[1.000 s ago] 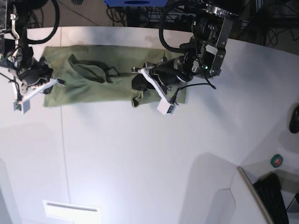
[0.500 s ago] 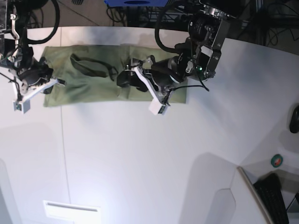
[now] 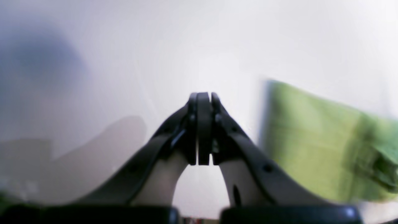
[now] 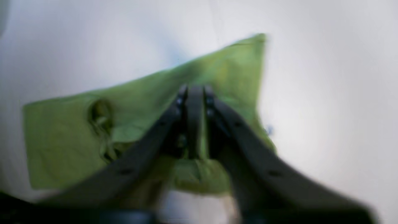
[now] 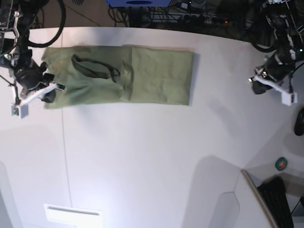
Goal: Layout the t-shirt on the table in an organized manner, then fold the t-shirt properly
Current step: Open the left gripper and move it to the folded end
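The white tabletop (image 5: 142, 156) spreads wide under both my arms, a thin dark seam (image 5: 65, 156) running down it on my right arm's side. On it the olive t-shirt (image 5: 118, 74) lies as a long flat band near the far edge, one end folded over so that a smoother panel covers the half toward my left arm, while the half toward my right arm is more wrinkled, with the darker neck opening (image 5: 92, 67) showing there.

My right claw (image 5: 47, 90) sits at the shirt's end, over its corner. In the right wrist view, blurred as it is, this claw (image 4: 194, 124) has its fingers pressed together with green cloth (image 4: 140, 124) directly beneath and ahead of the tips; I cannot tell whether any fabric is pinched between them.

My left claw (image 5: 259, 85) is well apart from the shirt, out over bare tabletop beyond the folded end. In the left wrist view it (image 3: 200, 127) is pressed together on nothing, with white surface (image 3: 124, 62) under it and the shirt's edge (image 3: 311, 140) off to one side.
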Motion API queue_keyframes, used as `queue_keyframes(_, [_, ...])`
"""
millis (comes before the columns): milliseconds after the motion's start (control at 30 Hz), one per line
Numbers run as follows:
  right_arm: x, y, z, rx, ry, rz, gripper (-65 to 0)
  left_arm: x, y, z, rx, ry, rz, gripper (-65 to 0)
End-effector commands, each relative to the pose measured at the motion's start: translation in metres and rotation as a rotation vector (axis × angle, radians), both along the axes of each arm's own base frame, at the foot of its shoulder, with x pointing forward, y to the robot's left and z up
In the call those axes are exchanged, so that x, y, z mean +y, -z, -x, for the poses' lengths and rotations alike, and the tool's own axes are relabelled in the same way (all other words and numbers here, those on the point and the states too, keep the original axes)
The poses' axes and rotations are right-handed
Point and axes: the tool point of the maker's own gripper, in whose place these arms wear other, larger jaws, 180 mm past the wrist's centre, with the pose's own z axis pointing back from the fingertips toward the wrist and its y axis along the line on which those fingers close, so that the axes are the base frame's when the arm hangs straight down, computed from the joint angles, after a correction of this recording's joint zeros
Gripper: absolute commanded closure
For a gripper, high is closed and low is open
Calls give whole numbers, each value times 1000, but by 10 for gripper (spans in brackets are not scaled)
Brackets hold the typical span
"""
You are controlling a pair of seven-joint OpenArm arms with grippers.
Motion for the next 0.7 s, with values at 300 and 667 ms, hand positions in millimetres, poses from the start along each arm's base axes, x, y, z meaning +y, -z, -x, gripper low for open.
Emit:
queue_keyframes(300, [-74,36,18,113,-3,-151,-605,50,23,41,52,61,-215,0])
queue_keyframes(667, [-80,72,40,259,-66,-189,-605,-5,47,35,62,205,-185,0])
